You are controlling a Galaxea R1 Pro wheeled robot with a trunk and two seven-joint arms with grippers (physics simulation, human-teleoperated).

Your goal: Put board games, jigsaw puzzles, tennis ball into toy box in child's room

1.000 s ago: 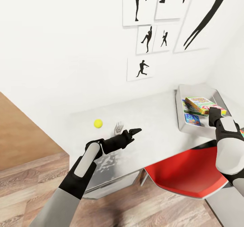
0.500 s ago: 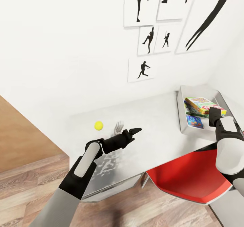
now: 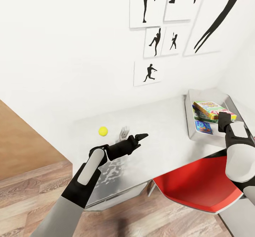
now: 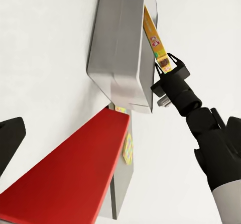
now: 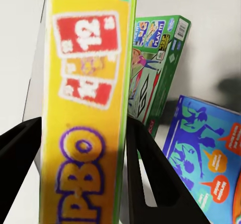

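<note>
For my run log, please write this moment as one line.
right gripper: shut on yellow board game over toy box | left gripper: empty | tennis ball: on table

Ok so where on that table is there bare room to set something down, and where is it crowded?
The widest bare stretch of the table lies between the left gripper and the toy box. A narrower strip runs behind the tennis ball along the wall. The toy box is crowded: boxed games inside, and the right gripper holding the yellow board game over it.
</note>
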